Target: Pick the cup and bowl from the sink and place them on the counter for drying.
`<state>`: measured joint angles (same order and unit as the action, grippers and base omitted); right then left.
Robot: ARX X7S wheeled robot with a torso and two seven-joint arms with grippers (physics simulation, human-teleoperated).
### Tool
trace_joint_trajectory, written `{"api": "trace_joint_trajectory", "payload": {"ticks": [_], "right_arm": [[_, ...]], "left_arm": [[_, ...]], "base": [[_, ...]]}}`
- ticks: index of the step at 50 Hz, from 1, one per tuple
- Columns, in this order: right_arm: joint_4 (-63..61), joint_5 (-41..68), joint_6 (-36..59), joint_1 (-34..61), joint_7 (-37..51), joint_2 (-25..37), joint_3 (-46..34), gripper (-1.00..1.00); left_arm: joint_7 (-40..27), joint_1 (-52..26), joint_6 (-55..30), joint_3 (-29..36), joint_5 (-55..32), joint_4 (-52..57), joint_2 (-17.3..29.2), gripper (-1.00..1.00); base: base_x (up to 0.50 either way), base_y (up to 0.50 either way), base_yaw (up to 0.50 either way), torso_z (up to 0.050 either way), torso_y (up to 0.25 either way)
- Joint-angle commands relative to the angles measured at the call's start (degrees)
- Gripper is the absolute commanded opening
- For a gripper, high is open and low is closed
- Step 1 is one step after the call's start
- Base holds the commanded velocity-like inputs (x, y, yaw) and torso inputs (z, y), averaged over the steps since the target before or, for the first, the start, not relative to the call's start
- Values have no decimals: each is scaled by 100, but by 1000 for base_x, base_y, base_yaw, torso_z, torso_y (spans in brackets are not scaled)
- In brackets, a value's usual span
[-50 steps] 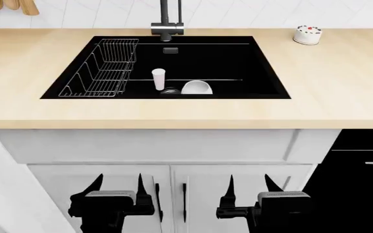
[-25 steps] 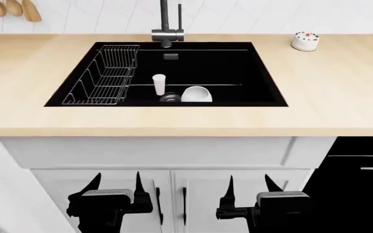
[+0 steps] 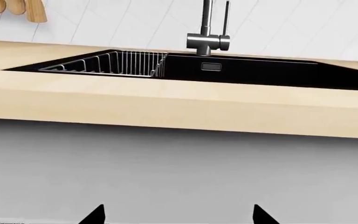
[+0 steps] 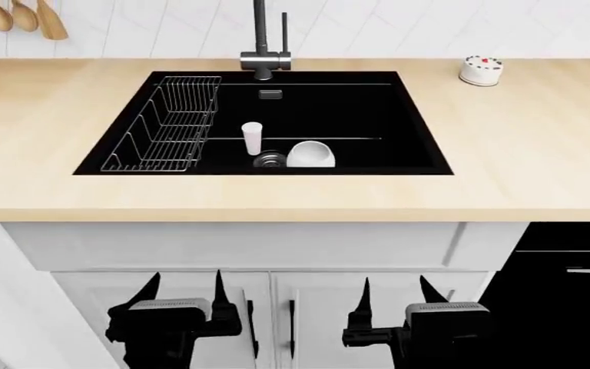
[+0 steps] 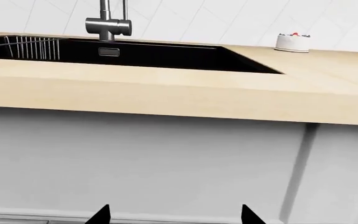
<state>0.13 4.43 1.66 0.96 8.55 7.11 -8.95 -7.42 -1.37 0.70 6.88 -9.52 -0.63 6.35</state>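
Note:
In the head view the pale cup [image 4: 252, 138] stands upright in the black sink [image 4: 377, 115], just behind the round drain [image 4: 268, 160]. The white bowl [image 4: 310, 154] lies tilted beside the drain, right of the cup. The beige counter [image 4: 521, 154] surrounds the sink. My left gripper [image 4: 184, 286] and right gripper [image 4: 395, 289] hang open and empty below the counter's front edge, in front of the white cabinet doors. Both wrist views show only fingertips [image 3: 95, 215] [image 5: 101, 215] spread wide against the cabinet front; cup and bowl are hidden there by the counter [image 3: 166, 100] [image 5: 166, 88].
A wire rack [image 4: 167, 127] fills the sink's left part, and a dark faucet [image 4: 263, 46] rises behind the basin. A small white cake [image 4: 478, 70] sits on the counter at the back right. Wooden spoons [image 4: 24, 15] hang at the upper left. A black appliance [image 4: 571, 292] stands at the lower right.
The head view has shifted, so the counter and sink sit lower in the picture and more of the basin's floor shows. Both grippers keep their place and stay open.

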Motion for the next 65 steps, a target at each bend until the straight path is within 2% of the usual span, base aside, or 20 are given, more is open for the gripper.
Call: {"api": "trace_joint_trajectory", "payload": {"ticks": [1, 7, 8, 9, 20, 27, 28, 34, 35, 36, 37, 38, 41, 42, 44, 46, 50, 53, 57, 65], "right_arm": [[5, -12, 34, 9, 39, 13, -16, 100], [2, 33, 27, -1, 67, 32, -34, 100], [236, 10, -88, 49, -543, -361, 532, 100], [-1, -661, 49, -66, -713, -633, 756, 100], [-313, -184, 231, -27, -508, -484, 630, 100], [-1168, -81, 1739, 863, -501, -277, 529, 100], [-1167, -19, 2020, 1153, -545, -252, 533, 100], [-1072, 122, 3144, 2482, -864, -36, 316, 100], [-1002, 163, 3425, 2834, -946, 1, 282, 100], [-984, 167, 3480, 2905, -948, 9, 273, 100], [-835, 210, 3622, 3256, -1022, 27, 268, 100], [-758, 241, 3650, 3373, -1043, 28, 287, 100], [-227, 157, 3702, 4036, -1061, 96, 236, 100], [80, 280, 3584, 4341, -1101, 48, 402, 100], [538, 167, 3623, 4792, -1226, 139, 191, 100], [1321, 311, 3528, 5401, -1451, 98, 250, 100], [3333, 250, 2760, 6577, -1656, 79, 240, 100], [5201, 263, 2004, 7414, -1747, 80, 346, 100], [7458, 43, 880, 8327, -2016, 40, 140, 100], [7482, -127, 1192, 8379, -2183, 158, 175, 100]], "left_arm": [[-15, -5, 56, -62, -167, -32, 11, 100], [-70, -6, 19, 6, -139, -17, 44, 100], [359, 63, -236, -369, 121, 98, -225, 100], [664, 22, -147, -759, 544, 29, -602, 100], [416, 74, -565, -473, 311, 382, -332, 100], [358, -559, -2250, -334, -5, 1847, -117, 100], [270, -848, -2803, -403, -124, 2116, -97, 100], [256, -2067, -3712, -427, -281, 2094, 98, 100], [270, -2478, -4429, -856, -856, 2193, -42, 100], [269, -2560, -4540, -854, -895, 2218, -18, 100], [407, -2903, -4632, -438, -672, 2207, 266, 100], [403, -3079, -4778, -513, -770, 2112, 213, 100], [629, -3811, -4654, -448, -801, 1266, 210, 100], [687, -4236, -5102, -914, -1265, 664, -11, 100], [774, -4497, -4440, -457, -777, 74, 138, 100], [787, -4978, -4324, -485, -736, -656, 89, 100], [809, -5858, -4007, -515, -603, -1876, 111, 100], [1050, -6604, -3363, -342, -382, -3596, 133, 100], [1153, -7318, -2503, -251, -176, -5222, 114, 100], [1116, -8262, -1277, 53, 246, -7403, 57, 100]], "base": [[0, 0, 0, 0, 0], [0, 0, 0, 0, 0], [0, 0, 0, 0, 0], [0, 0, 0, 0, 0], [0, 0, 0, 0, 0], [0, 0, 0, 0, 0], [0, 0, 0, 0, 0], [0, 0, 0, 0, 0], [0, 0, 0, 0, 0], [0, 0, 0, 0, 0], [0, 0, 0, 0, 0], [0, 0, 0, 0, 0], [0, 0, 0, 0, 0], [0, 0, 0, 0, 0], [0, 0, 0, 0, 0], [0, 0, 0, 0, 0], [0, 0, 0, 0, 0], [0, 0, 0, 0, 0], [0, 0, 0, 0, 0], [0, 0, 0, 0, 0]]}}
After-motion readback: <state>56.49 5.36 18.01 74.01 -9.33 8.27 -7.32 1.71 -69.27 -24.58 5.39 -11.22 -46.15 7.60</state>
